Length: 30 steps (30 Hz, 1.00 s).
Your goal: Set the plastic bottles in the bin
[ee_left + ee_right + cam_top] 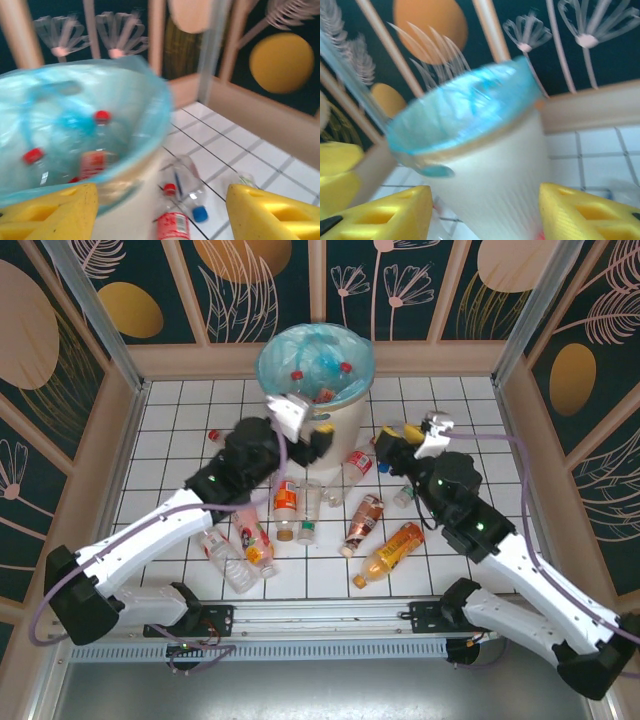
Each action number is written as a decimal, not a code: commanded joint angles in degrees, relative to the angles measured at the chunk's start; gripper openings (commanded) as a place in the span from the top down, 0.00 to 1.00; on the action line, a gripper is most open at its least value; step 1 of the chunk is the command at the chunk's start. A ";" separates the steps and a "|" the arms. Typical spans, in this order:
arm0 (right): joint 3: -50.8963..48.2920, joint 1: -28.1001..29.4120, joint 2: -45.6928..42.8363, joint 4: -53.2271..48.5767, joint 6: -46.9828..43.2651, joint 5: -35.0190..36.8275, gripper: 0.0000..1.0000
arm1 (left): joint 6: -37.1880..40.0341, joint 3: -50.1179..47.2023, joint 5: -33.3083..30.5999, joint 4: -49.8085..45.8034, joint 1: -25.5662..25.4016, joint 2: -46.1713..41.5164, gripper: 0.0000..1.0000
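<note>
The bin (290, 348) stands at the back of the tiled floor, cream with a blue-green bag, and holds red-capped plastic bottles (345, 367). More bottles lie in front of it, among them an orange one (390, 552) and a brown-labelled one (362, 525). My left gripper (320, 440) is by the bin's front wall, open and empty. In the left wrist view the gripper (160, 215) looks over the bin's rim (150, 125). A red-labelled bottle (172, 225) and a blue-capped bottle (190, 185) lie below. My right gripper (392, 450) is open to the right of the bin. In the right wrist view the gripper (485, 215) faces the bin's wall (495, 165).
Wooden walls (130, 420) fence the tiled floor on three sides. Bottles crowd the middle between the two arms, with clear ones (228, 560) near the left arm and one (405, 495) beside the right arm. A rail (320, 615) runs along the near edge.
</note>
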 commanded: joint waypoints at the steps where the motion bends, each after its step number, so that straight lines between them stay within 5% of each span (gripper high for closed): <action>1: -2.61 -0.86 -5.49 -12.11 2.91 6.67 0.42 | 9.23 -0.07 -5.37 -1.12 -6.11 2.91 0.31; 7: -0.49 -5.32 -7.47 -19.46 0.45 4.23 0.41 | 10.99 0.04 -1.62 2.66 -14.84 7.40 0.31; 16: -1.05 -14.06 -3.88 -28.34 3.07 -5.40 0.40 | 7.39 -5.99 3.55 10.81 -16.20 8.83 0.32; 30: -11.95 -14.29 -0.64 -16.60 7.38 -19.32 0.41 | -2.68 -5.58 -2.57 3.17 -16.30 10.72 0.30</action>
